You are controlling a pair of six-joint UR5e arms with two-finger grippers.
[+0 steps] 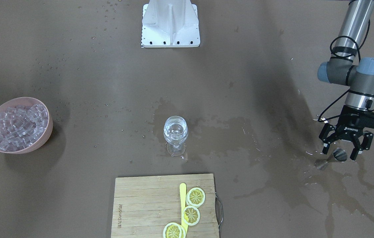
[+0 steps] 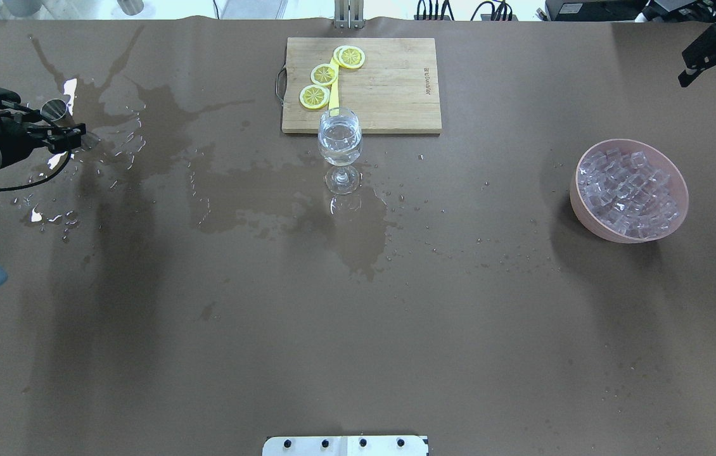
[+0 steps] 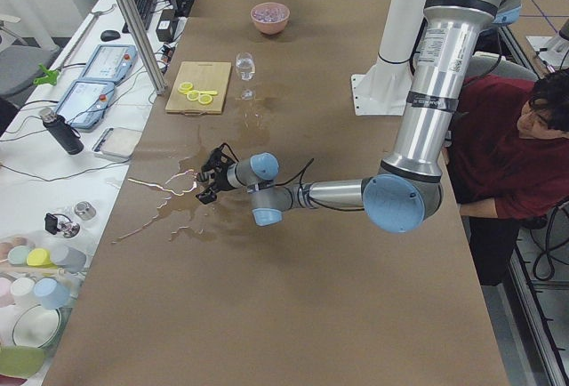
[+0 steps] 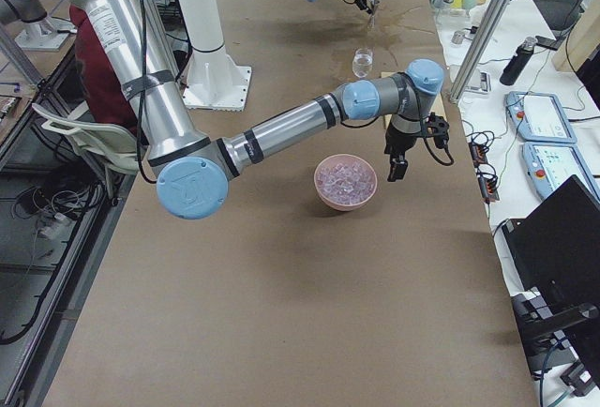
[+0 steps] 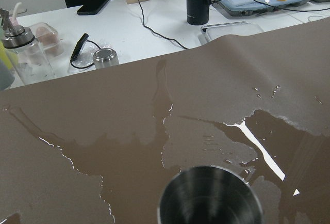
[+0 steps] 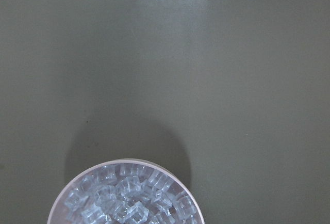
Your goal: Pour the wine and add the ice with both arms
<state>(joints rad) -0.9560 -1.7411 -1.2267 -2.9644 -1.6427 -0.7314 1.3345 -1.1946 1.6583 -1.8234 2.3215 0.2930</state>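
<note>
Now: left claw, ROBOTIQ logo, spread apart w/ jigger btwn; right claw open.

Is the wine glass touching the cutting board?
Apart. In the front-facing view the wine glass stands on the table, and a strip of bare table plainly separates its foot from the cutting board.

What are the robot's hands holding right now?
Nothing, it seems. The left gripper stands open, fingers either side of the jigger top, not gripping it. The right gripper hangs empty near the bowl of ice.
</note>
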